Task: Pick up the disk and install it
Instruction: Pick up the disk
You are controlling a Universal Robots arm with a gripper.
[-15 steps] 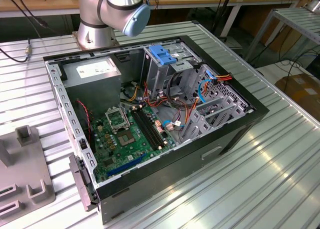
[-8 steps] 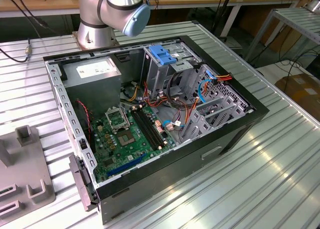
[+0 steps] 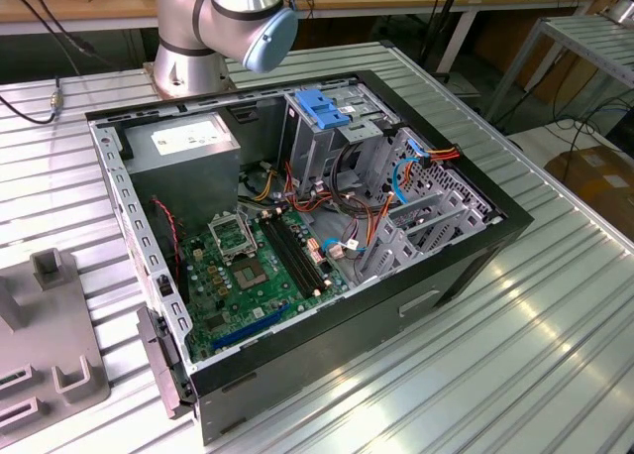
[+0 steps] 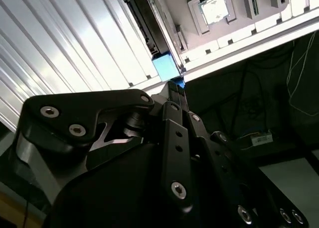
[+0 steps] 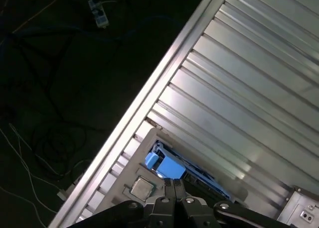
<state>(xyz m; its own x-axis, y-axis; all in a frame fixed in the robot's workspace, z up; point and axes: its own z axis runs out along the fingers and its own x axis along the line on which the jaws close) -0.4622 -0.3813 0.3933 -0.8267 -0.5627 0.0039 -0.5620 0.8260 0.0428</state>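
Overhead glare on ribbed table [image 3: 515,315]

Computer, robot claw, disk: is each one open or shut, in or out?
Computer case: lying on its side, open, cover off.
Disk: resting in a grey holder, not in the computer.
Gripper: shut, nothing between its fingers, tips close to the blue end of the disk.
Chip: lying in the same grey holder.

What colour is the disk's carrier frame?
The disk's carrier frame is blue, clearest in the first wrist view.
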